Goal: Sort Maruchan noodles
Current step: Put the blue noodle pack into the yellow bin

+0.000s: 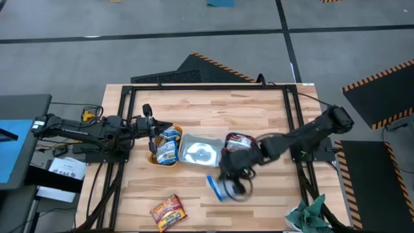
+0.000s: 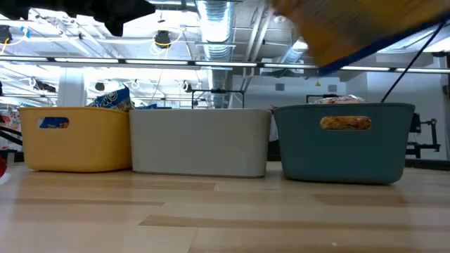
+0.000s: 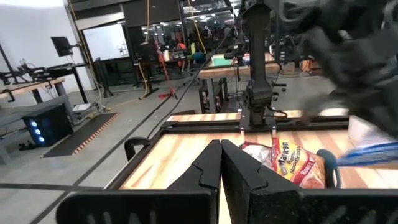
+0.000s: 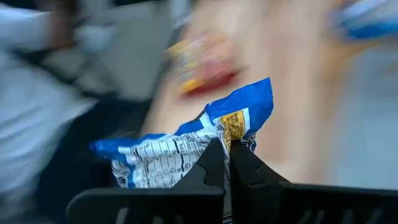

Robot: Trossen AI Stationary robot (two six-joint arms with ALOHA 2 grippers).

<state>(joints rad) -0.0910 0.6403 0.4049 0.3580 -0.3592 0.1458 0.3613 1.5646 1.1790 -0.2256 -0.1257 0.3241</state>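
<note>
My right hand (image 4: pixel 225 163) is pinched tight on the edge of a blue packet (image 4: pixel 186 146) up above the tabletop (image 1: pixel 259 110), and I think it is light, floppy and crinkly, while my left hand (image 3: pixel 221 163) waits closed and empty over the orange tray (image 1: pixel 155 159).

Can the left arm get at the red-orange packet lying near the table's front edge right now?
Probably yes. The left gripper sits shut over the orange tray, holding nothing, and bare table lies between it and the red-orange packet. The right gripper, holding a blue packet, is well aside.
</note>
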